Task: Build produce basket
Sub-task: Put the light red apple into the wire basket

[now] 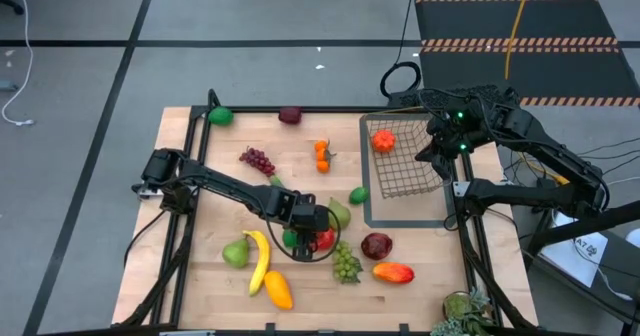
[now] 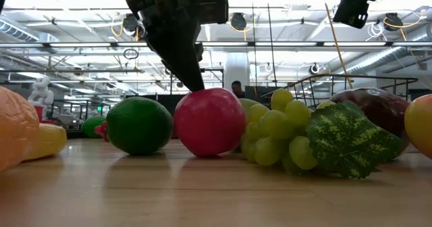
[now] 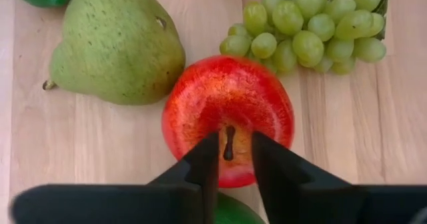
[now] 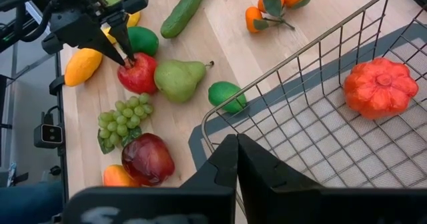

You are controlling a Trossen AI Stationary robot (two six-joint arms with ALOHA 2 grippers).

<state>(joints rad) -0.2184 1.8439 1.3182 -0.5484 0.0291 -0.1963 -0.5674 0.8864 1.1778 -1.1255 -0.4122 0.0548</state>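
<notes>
Wire basket point(image 1: 408, 162) loaded with one orange-red fruit point(image 1: 383, 140) only | left gripper point(image 3: 231, 159) narrowed about red apple point(image 3: 227, 111) stem, apple not yet lifted | right gripper point(image 4: 235, 159) closed empty over basket | remaining produce left outside basket.

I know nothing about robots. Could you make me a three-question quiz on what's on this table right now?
1. True or false: the basket already holds one piece of produce.
2. The left tool is at the stem of which fruit: A pear, B red apple, C banana?
3. Which bunch lies right beside that fruit?

Key: 1 true, an orange-red piece. 2 B. 3 green grapes.
</notes>
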